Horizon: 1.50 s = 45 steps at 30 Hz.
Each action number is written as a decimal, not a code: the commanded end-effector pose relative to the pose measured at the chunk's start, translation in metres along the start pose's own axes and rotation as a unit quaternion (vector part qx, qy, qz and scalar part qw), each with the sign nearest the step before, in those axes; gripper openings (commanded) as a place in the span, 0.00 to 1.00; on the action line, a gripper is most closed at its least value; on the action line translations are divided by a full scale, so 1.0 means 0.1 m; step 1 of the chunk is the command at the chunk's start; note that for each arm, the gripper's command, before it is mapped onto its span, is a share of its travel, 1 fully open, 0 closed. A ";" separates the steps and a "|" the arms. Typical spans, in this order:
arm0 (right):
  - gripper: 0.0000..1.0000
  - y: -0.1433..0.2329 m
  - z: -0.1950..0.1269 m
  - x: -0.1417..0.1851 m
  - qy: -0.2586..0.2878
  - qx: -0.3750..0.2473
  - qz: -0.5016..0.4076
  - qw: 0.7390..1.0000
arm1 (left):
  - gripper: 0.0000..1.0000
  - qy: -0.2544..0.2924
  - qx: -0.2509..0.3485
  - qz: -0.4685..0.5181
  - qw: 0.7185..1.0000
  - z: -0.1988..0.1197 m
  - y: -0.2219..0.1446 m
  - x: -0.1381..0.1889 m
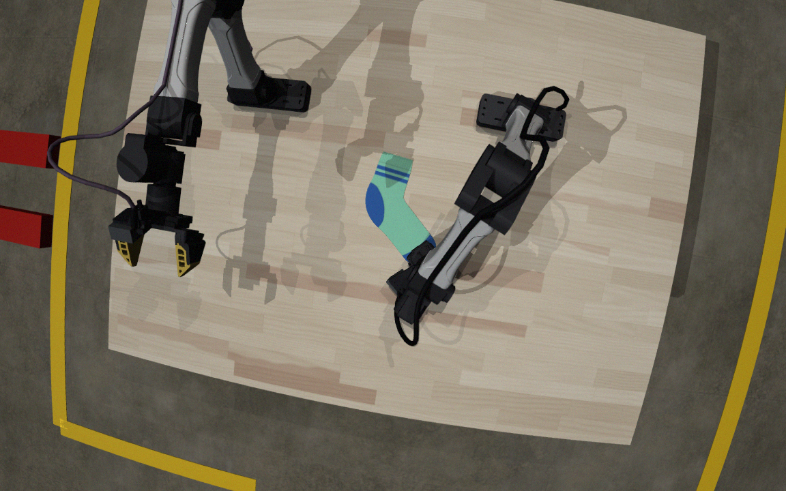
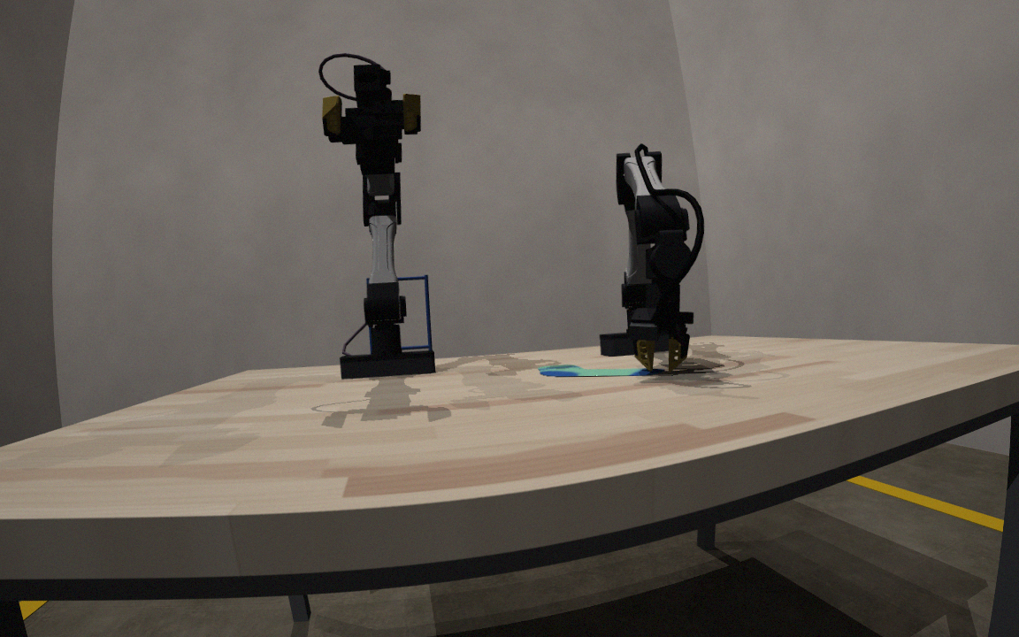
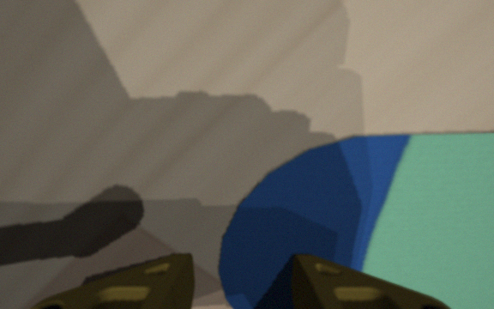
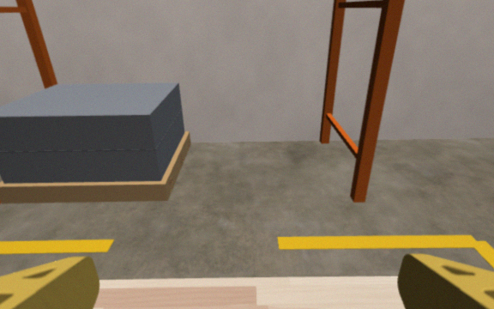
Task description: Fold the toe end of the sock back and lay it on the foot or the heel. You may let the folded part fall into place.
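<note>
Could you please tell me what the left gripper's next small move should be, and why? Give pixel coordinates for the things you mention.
I'd probably close the left gripper (image 1: 411, 279) (image 2: 660, 365) (image 3: 243, 268) gently on the sock's blue toe (image 1: 430, 241) (image 2: 657, 372) (image 3: 290, 184): it looks low at the toe, one finger over the blue and the other beyond its edge, with nothing pinched and the toe unfolded.
</note>
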State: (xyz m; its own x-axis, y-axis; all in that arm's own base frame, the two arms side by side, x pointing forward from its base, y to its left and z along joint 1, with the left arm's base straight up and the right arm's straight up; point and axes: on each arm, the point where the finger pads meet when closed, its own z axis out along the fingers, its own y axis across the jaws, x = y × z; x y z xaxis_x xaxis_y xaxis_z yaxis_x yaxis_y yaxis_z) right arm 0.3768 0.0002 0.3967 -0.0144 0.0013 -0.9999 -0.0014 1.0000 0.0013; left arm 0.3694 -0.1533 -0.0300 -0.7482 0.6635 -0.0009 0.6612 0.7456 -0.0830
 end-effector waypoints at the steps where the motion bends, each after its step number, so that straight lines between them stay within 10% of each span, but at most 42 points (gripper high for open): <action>1: 1.00 0.00 -0.02 -0.05 -0.007 0.001 -0.001 1.000 | 0.34 0.015 0.006 0.002 1.000 0.20 -0.03 0.04; 45: 1.00 0.00 -0.02 -0.05 -0.007 0.001 -0.001 1.000 | 0.09 0.029 0.082 0.001 0.996 0.34 -0.27 0.10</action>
State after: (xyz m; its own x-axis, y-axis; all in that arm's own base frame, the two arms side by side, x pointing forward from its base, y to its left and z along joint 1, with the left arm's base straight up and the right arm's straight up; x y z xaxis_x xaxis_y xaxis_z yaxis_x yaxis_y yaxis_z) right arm 0.3768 0.0002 0.3967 -0.0144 0.0013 -0.9999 -0.0014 1.0000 0.0013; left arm 0.3665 -0.1593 -0.0305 -0.7548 0.6559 -0.0095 0.6446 0.7389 -0.1960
